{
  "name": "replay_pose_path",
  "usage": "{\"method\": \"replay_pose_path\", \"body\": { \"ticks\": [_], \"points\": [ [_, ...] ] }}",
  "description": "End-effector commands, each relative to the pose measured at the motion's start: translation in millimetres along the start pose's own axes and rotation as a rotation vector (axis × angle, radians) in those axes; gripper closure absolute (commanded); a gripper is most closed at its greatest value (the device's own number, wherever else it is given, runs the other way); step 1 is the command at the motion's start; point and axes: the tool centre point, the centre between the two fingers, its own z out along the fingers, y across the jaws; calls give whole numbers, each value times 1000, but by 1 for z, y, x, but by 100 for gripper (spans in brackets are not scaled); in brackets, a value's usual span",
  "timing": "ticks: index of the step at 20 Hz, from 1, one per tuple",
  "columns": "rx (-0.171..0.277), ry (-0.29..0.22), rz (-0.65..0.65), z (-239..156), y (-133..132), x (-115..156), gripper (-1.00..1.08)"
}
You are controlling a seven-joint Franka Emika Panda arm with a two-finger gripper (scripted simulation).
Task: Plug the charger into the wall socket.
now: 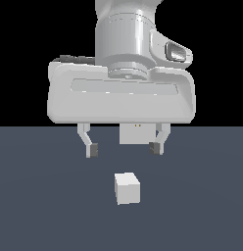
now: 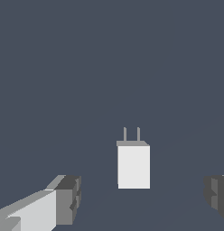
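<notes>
Gripper [image 1: 124, 148] hanging above the dark grey floor [image 1: 40, 206], jaws spread wide and holding nothing — open air between the two dark-padded fingertips [image 1: 93, 150]. Pointed straight down from the broad pale hand body. Below it, apart from both fingers and a little nearer the camera in the exterior view, the charger [image 1: 127, 188]: a small plain white cube resting on the floor, untouched. In the wrist view, the same charger [image 2: 133, 166] seen between the two finger pads [image 2: 68, 200], closer to neither by much, with two thin grey prongs [image 2: 131, 134] sticking out from one end and lying level with the floor. Behind the gripper in the exterior view, partly hidden by the hand, the wall socket [image 1: 134, 134] — a flat upright white panel with two tiny yellowish dots near its top visible edge, well apart from the charger.
</notes>
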Motion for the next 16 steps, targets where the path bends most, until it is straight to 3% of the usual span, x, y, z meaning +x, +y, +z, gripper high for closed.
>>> {"method": "replay_pose_path", "body": {
  "ticks": [1,16],
  "points": [
    [0,1,-3,1,0,-2,-92],
    [0,1,-4,45,1,-3,-92]
  ]
}}
